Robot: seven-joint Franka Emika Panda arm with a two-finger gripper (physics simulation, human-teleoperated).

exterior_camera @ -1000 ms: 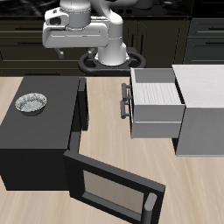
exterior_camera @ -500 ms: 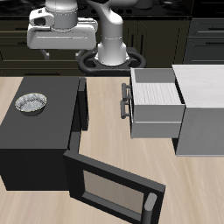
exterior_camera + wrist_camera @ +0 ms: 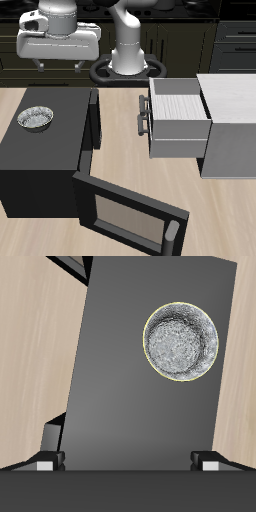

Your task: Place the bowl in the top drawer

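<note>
Since the earlier frame, we see the gripper [image 3: 44,66] shifted sideways, away from the top drawer [image 3: 178,125], hovering behind the bowl [image 3: 35,119]. Its fingers [image 3: 45,461] stand apart, holding nothing. The bowl rests on the black microwave [image 3: 45,150], whose door [image 3: 130,213] hangs open over the bench [image 3: 120,130]. The top drawer stands pulled out.

Wooden table [image 3: 120,150] bearing microwave [image 3: 40,150], drawer cabinet [image 3: 225,125].
</note>
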